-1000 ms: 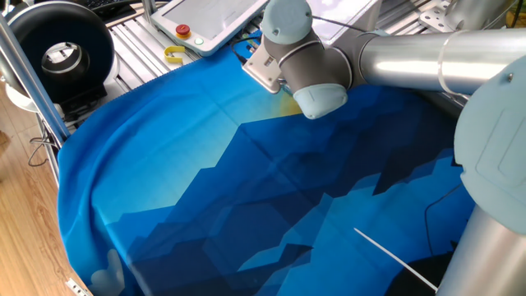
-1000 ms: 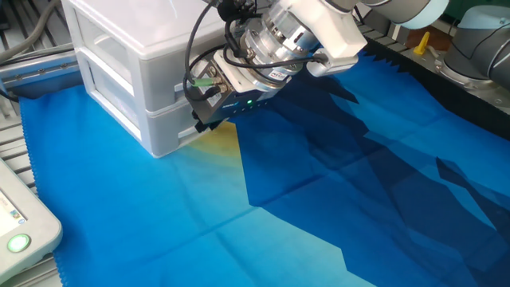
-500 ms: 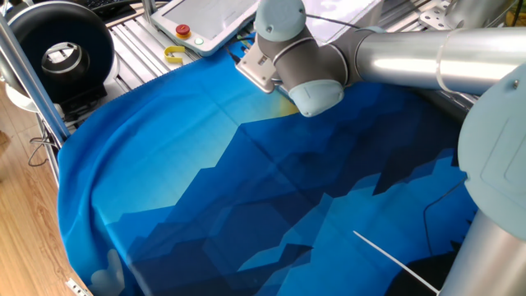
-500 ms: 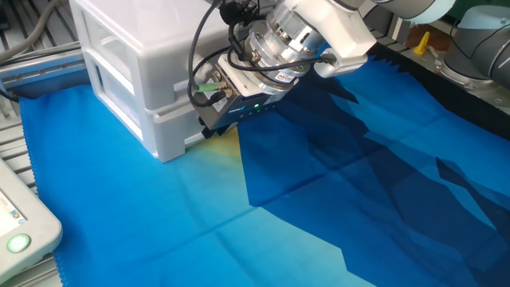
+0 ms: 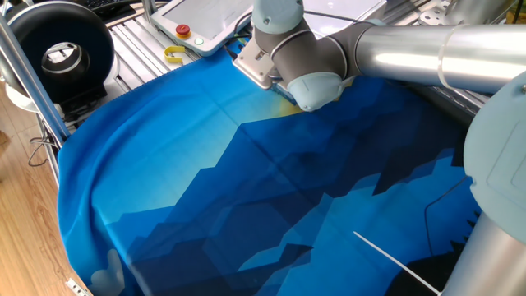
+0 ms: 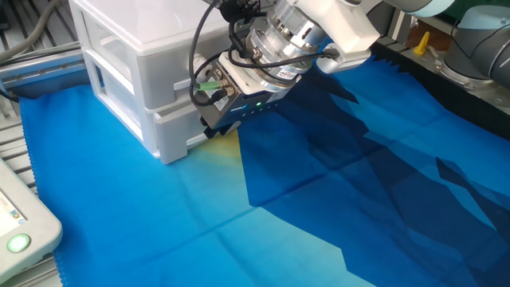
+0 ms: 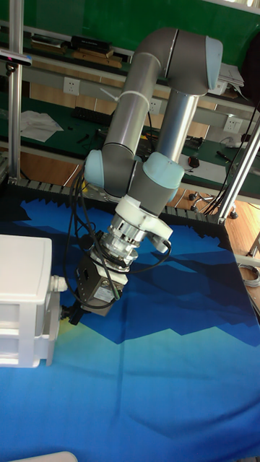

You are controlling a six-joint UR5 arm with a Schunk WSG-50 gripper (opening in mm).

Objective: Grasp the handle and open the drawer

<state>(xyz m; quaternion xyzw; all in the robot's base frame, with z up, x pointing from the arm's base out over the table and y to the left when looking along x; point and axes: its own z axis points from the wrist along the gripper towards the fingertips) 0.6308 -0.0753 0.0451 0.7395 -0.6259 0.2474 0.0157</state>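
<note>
The white drawer (image 6: 180,132) is the lower one in a white plastic box (image 6: 127,48) that stands on the blue cloth at the left in the other fixed view and in the tall fixed view, where the box (image 7: 23,303) is also at the left. My gripper (image 6: 211,126) presses against the drawer's front, shut on the handle. Its dark fingers hide most of the black knob. In the tall fixed view the gripper (image 7: 68,312) touches the box's right face low down. In one fixed view the arm's wrist (image 5: 288,57) hides the gripper and the drawer.
A flat white panel (image 5: 209,18) with a red button (image 5: 182,31) lies behind the cloth, with a yellow piece (image 5: 174,55) beside it. A black reel (image 5: 57,49) stands at the far left. The same panel's corner (image 6: 20,231) sits at the cloth's near-left edge in the other fixed view.
The gripper has pulled slightly to the right, away from the box. The whole white box has slid a little the same way on the cloth.
</note>
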